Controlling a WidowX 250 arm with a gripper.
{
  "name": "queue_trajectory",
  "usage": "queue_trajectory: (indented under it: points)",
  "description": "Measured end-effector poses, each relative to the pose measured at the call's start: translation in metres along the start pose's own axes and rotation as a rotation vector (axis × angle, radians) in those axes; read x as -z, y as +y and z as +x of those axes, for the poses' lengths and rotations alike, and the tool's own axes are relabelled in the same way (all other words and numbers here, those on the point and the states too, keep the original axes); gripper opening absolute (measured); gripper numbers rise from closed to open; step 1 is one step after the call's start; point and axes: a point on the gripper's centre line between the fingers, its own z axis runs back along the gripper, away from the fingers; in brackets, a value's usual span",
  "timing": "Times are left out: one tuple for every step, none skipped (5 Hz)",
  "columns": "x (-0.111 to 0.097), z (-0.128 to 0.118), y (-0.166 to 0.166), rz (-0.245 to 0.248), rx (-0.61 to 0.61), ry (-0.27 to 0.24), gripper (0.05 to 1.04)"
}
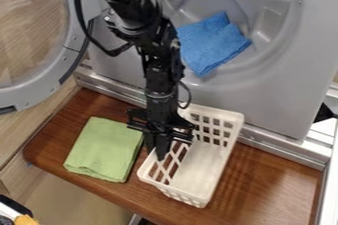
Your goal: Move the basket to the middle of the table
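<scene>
Camera view: basket (200, 168) likely light, stiff; we'd grip its frame-left rim. Pincer (157, 151) spread or closed, we can't tell.

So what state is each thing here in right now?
Basket: upright, nothing visible inside.
Green cloth: folded, lying flat.
Blue cloth: rumpled, inside the machine's opening.
Round door: swung open.
Claw: lowered at the basket's left side.

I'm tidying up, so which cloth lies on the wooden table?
The green cloth, right beside the white basket; the blue one lies in the grey machine.
</scene>
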Motion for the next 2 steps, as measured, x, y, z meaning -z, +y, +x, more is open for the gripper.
queue_trajectory:
  points:
    - [0.0024, -0.0027, 0.0048, 0.007, -0.025, -0.013, 0.089]
    - [-0.0007, -0.0120, 0.0137, 0.023, -0.077, -0.046, 0.089]
